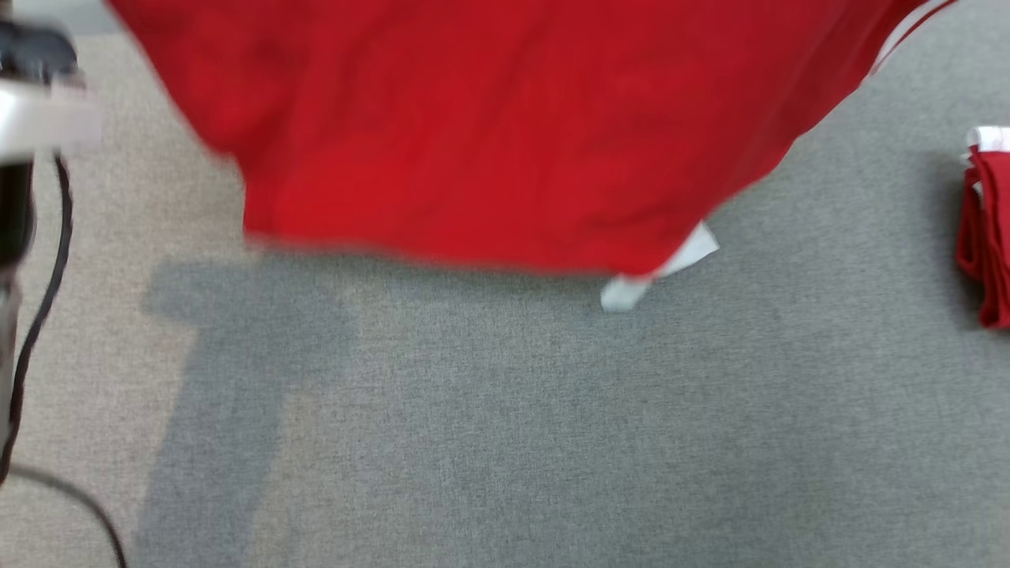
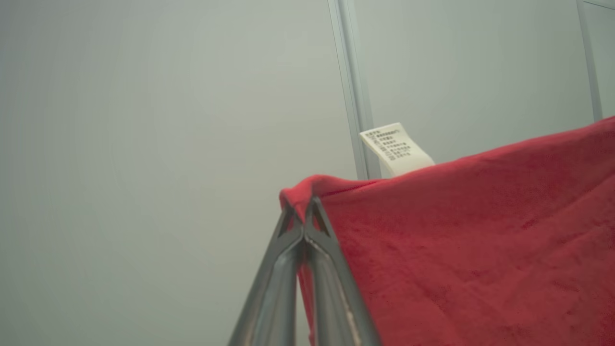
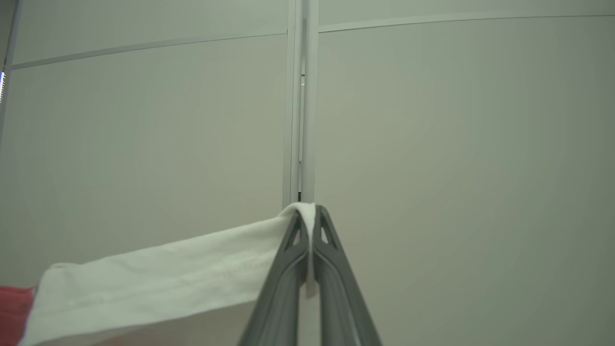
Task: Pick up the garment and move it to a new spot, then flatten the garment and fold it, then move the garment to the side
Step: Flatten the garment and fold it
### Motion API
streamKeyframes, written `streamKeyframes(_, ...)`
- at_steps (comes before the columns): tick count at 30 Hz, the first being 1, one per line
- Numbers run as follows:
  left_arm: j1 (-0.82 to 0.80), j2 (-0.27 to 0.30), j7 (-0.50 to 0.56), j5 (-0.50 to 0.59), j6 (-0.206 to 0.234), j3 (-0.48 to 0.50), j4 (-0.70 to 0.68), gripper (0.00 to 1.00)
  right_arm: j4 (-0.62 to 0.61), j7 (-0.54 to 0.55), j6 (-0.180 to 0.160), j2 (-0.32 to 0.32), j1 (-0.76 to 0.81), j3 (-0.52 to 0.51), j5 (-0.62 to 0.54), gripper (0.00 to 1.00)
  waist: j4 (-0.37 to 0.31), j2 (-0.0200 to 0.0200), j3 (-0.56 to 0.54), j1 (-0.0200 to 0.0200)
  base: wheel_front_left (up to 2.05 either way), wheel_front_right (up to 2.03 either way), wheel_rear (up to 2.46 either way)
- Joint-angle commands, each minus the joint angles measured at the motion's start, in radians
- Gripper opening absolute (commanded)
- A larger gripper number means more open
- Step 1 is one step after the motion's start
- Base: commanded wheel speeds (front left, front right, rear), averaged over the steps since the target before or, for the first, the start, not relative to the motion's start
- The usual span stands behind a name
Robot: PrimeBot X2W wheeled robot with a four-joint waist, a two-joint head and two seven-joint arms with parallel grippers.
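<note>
Head view: the red jersey-cloth garment (image 1: 489, 134) with striped trim hangs across the frame's top, above grey carpet (image 1: 505, 434). My left gripper (image 2: 302, 211) clenches its red edge; my right gripper (image 3: 307, 216) grasps its white sleeve (image 3: 158, 274).

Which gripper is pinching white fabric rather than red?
The right gripper: it is shut on the white sleeve of the red jersey-style garment. The left gripper pinches a red corner instead.

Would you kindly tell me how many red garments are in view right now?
2. The lifted garment hangs across the head view's top; a folded red pile lies at its right edge, cut off, and may hold more than one.
</note>
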Motion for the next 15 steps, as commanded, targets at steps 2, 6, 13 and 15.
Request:
streamKeyframes(2, -0.138, -0.035, -0.031, 0.021, -0.026, -0.032, 0.095, 0.00, 0.122, -0.033, 0.000, 0.017, -0.133, 0.019, 0.018, 0.00, 0.011, 0.0000, 0.047, 0.0000, 0.00, 0.00, 0.00)
streamKeyframes(6, -0.331, -0.087, -0.063, 0.039, -0.053, -0.072, 0.279, 0.00, 0.300, -0.094, 0.000, 0.050, -0.327, 0.071, 0.008, 0.00, 0.020, 0.0000, 0.074, 0.0000, 0.00, 0.00, 0.00)
streamKeyframes(13, -0.563, -0.165, -0.075, 0.023, -0.080, -0.097, 0.646, 0.00, 0.641, -0.140, 0.001, 0.150, -0.543, 0.110, 0.035, 0.00, 0.014, 0.0000, 0.087, 0.0000, 0.00, 0.00, 0.00)
streamKeyframes(15, -0.598, -0.183, -0.068, 0.004, -0.089, -0.097, 0.746, 0.00, 0.728, -0.151, 0.001, 0.172, -0.567, 0.118, 0.044, 0.00, 0.009, 0.0000, 0.088, 0.0000, 0.00, 0.00, 0.00)
